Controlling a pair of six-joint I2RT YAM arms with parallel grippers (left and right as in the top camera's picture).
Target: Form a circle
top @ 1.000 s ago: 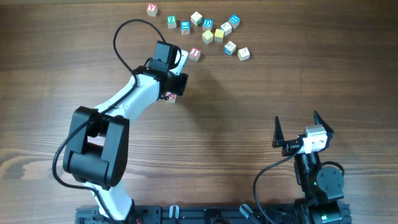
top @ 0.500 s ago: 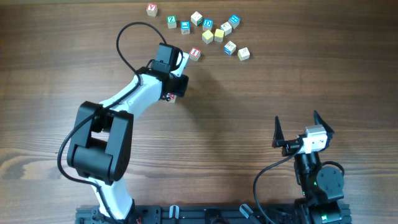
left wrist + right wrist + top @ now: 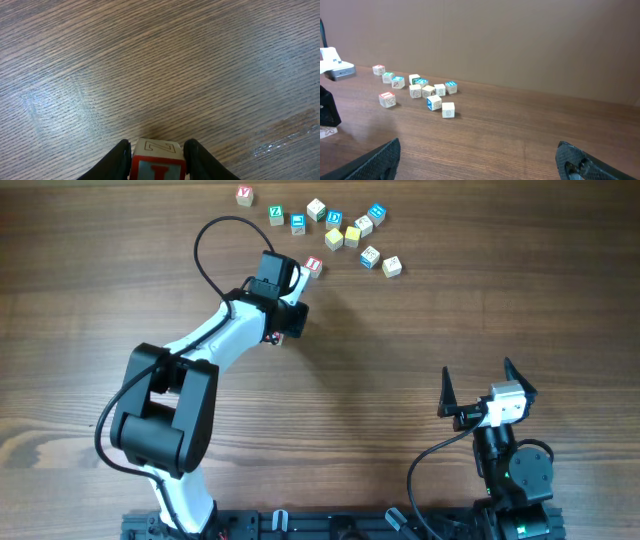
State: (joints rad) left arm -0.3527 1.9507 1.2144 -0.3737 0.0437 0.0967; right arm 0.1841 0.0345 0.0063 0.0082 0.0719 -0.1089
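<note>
Left pincer (image 3: 157,146) is clamped on a red-lettered cube (image 3: 157,169). The rough circle (image 3: 345,234) lies far and right of it on the desk (image 3: 450,310). Right pincer (image 3: 480,380) gapes wide, well apart from it.

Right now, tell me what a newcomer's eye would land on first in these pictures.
First, the left claw clamped on a red-lettered cube, at the bottom edge of the left wrist view. Next, the cluster of letter cubes at the top of the overhead view, just beyond that claw. Then the right claw, spread wide and empty at the lower right.
</note>
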